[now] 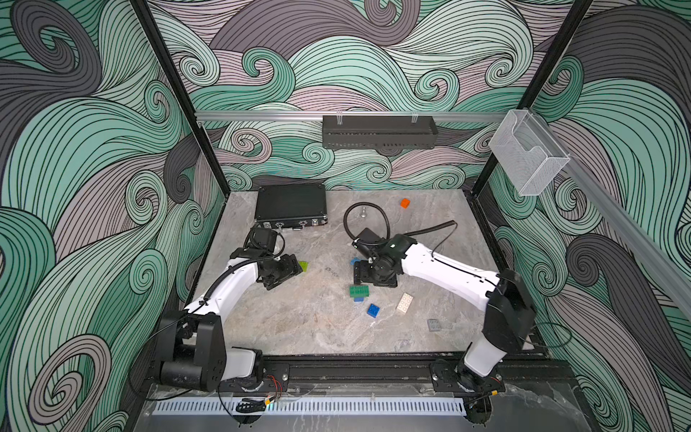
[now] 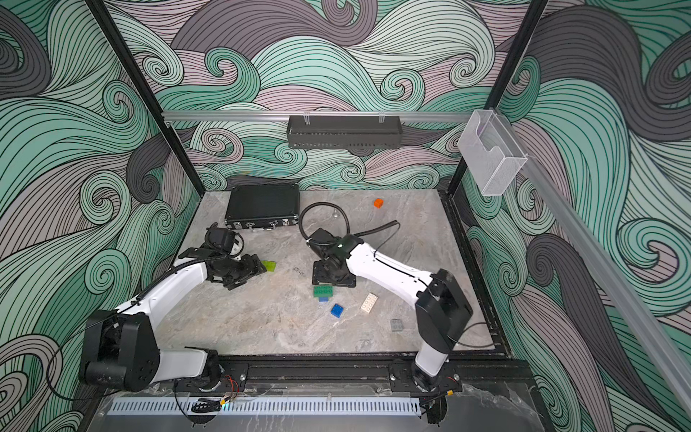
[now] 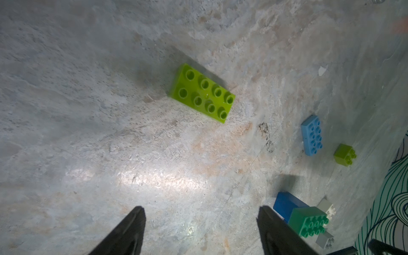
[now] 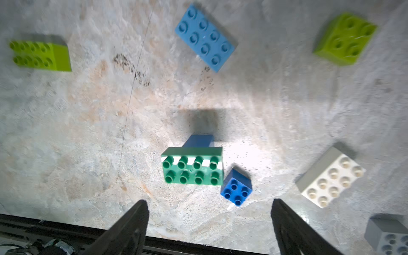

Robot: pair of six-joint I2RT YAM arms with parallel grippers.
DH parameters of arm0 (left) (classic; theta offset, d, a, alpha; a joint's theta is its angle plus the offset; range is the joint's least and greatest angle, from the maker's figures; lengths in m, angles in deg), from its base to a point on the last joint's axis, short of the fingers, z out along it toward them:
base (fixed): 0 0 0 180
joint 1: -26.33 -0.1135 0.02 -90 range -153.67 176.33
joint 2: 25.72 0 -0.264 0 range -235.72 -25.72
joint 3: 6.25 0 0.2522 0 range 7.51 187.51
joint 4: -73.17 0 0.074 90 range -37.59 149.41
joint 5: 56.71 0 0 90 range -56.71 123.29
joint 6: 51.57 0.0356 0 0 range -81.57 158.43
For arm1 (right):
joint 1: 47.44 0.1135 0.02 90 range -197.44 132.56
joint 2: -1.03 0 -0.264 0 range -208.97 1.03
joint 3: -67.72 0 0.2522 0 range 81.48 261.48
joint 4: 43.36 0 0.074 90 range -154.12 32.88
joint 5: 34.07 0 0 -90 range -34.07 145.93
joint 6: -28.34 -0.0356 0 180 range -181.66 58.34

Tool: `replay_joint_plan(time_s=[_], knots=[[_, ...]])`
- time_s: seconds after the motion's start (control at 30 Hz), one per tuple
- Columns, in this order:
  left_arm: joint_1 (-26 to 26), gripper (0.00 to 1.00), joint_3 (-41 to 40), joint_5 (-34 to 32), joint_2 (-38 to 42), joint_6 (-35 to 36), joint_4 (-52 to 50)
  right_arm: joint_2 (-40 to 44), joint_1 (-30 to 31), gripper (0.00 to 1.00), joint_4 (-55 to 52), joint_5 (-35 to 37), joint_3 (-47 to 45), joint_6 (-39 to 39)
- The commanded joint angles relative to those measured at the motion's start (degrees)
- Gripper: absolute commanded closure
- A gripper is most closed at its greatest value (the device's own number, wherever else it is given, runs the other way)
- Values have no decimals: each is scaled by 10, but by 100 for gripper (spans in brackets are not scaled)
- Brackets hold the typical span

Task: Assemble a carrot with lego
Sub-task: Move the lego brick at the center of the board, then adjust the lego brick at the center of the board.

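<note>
The likeliest failure is a topple. The started carrot (image 1: 359, 291), a dark green oblong plastic brick (image 4: 192, 170) seated on a narrower dark blue brick (image 4: 199, 141), overhangs its base at both ends. Pressing the next piece down off-centre would, I judge, rock it over. A loose dark blue square brick (image 4: 236, 186) sits just beside the green brick's front-right corner. Whether they touch I cannot tell, but a closing finger could catch it and drag the stack.

The carrot stands in the front half of the grey marbled desk (image 1: 299, 329), about midway between its left and right edges. Studs face up and the blue tip points down, so the build axis is vertical. The green brick's long side runs roughly parallel to the front edge.

The right gripper (image 4: 208, 202) hangs close above it, jaws spread wide and empty. The left gripper (image 3: 199, 209), near the left edge by a lime-green oblong brick (image 3: 202, 92), is parted too, holding nothing.
</note>
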Motion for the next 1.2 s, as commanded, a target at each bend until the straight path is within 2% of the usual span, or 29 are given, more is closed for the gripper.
replay_joint_plan(time_s=[0.0,0.2,0.4,0.73,0.97,1.07,1.17], knots=[[13,19,14,0,-6,7,3,49,-32,14,-31,2,-53,8],[19,19,24,-3,-20,7,8,106,-101,10,-10,-38,-177,-19],[21,19,18,-5,-26,6,15,148,-124,6,146,-103,-306,-103],[21,19,16,-12,-29,4,18,153,-121,6,291,-140,-373,-218],[21,19,18,-12,-33,3,20,133,-122,6,390,-157,-373,-241],[21,19,17,-12,-33,4,20,132,-125,6,352,-151,-346,-207],[21,19,18,-12,-34,4,20,111,-127,6,178,-118,-259,-98]])
